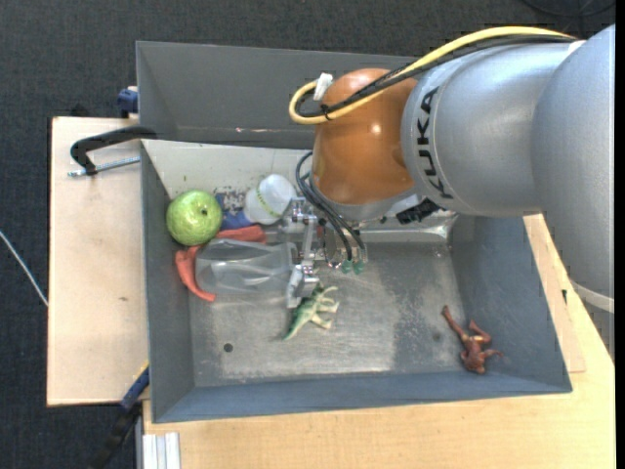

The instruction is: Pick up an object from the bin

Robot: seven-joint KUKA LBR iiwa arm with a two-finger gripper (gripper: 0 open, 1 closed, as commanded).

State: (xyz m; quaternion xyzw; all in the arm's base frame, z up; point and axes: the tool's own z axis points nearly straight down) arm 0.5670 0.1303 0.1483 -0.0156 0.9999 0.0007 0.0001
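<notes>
Gripper [304, 283]: low inside bin [391, 360], below and right of green apple [193, 217]. Released or clenched: cannot tell.
Green-and-cream toy dinosaur [312, 313]: on bin floor, below-right of apple, just under gripper tip; not lifted.
Clear plastic piece [242, 267]: below apple, just beside gripper.
Red chili [189, 274]: directly below apple.
Brown toy dinosaur [474, 346]: far right of apple.
Status, as judged: gripper in place over dinosaur; grasp and lift outstanding.
</notes>
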